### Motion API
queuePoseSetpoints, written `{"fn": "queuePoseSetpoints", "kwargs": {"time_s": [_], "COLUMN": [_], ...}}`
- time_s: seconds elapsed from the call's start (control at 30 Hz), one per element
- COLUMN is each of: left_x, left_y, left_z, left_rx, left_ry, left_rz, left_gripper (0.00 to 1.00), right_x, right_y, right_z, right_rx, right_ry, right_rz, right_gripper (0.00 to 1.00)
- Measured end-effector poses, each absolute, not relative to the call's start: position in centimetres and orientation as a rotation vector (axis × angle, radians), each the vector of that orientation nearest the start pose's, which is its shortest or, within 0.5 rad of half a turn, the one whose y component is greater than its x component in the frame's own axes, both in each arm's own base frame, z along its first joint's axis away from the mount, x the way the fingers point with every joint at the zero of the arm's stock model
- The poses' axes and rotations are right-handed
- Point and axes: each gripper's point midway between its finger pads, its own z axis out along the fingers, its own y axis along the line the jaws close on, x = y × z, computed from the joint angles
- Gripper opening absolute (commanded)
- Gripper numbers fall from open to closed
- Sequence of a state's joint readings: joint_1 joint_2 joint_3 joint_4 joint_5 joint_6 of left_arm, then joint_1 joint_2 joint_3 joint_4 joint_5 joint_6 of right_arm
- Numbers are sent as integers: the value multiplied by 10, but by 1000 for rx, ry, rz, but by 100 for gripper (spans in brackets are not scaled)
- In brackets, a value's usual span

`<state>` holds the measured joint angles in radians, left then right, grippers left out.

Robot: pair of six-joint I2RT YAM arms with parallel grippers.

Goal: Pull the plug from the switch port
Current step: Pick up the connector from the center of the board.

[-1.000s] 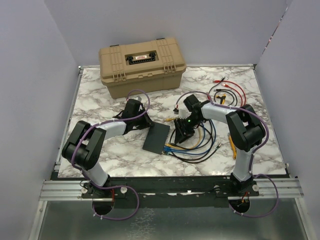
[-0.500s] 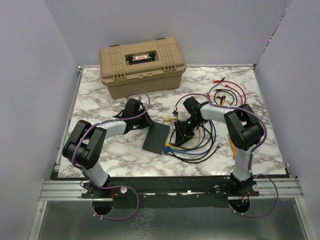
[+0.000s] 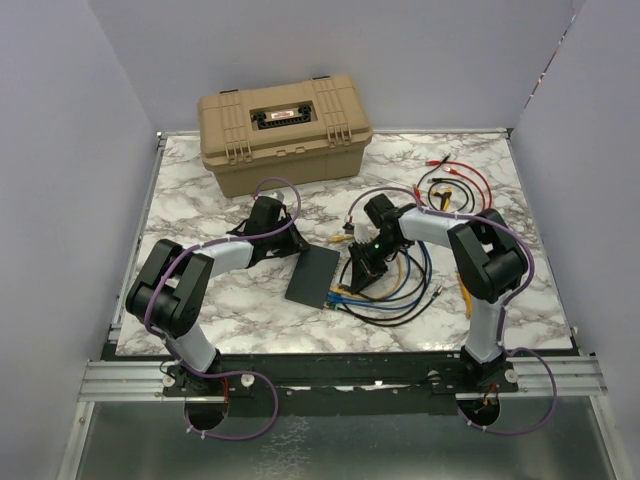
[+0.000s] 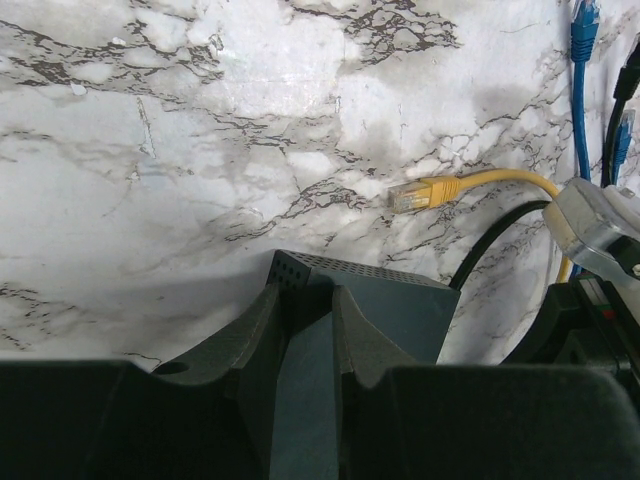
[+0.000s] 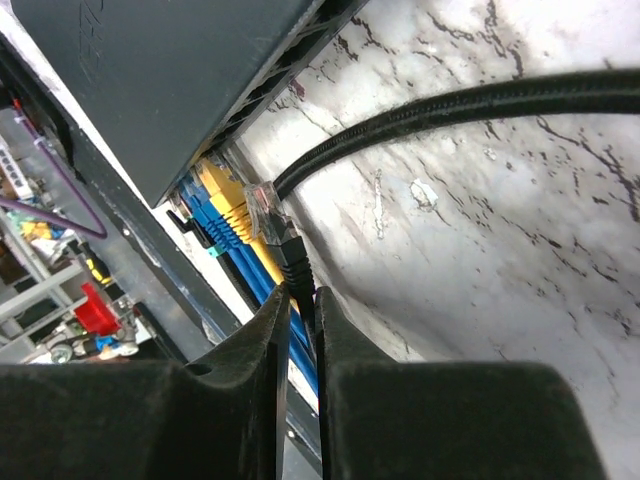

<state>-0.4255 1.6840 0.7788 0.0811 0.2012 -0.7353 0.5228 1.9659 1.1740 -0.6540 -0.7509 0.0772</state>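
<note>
The switch (image 3: 313, 275), a thin flat black box, lies in the middle of the marble table. My left gripper (image 3: 292, 245) is shut on its far edge; the left wrist view shows the fingers (image 4: 258, 335) clamping the switch (image 4: 400, 305) at its perforated corner. In the right wrist view the switch (image 5: 170, 80) fills the upper left, with blue and yellow plugs (image 5: 215, 215) in its ports. A black plug (image 5: 275, 225) with a clear tip sits at the port edge. My right gripper (image 5: 302, 292) is shut on its ribbed boot. Whether the plug is still seated I cannot tell.
A tan toolbox (image 3: 285, 130) stands at the back. A tangle of blue, black and yellow cables (image 3: 400, 285) lies right of the switch. Red and black leads (image 3: 455, 175) lie at the back right. A loose yellow plug (image 4: 412, 195) rests on the marble beyond the switch.
My right wrist has shifted slightly left, toward the switch's port edge. The left arm and the switch have stayed put.
</note>
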Motion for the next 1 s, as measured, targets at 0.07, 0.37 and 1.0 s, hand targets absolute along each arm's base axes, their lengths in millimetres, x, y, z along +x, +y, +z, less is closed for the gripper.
{"fn": "queuePoseSetpoints", "kwargs": {"time_s": [0.07, 0.37, 1.0], "left_x": [329, 328, 329], "left_y": [-217, -217, -218], "left_z": [23, 23, 23], "left_rx": [-291, -290, -260], "left_ry": [2505, 2505, 2502], "left_rz": [-754, -754, -751], "left_gripper": [0, 0, 0], "right_x": [219, 247, 317], "right_y": [263, 262, 284], "right_z": [23, 53, 175], "right_rx": [-743, -756, -672], "right_ry": [2922, 2813, 2483], "right_rz": [1153, 991, 1008], "right_gripper": [13, 10, 0]}}
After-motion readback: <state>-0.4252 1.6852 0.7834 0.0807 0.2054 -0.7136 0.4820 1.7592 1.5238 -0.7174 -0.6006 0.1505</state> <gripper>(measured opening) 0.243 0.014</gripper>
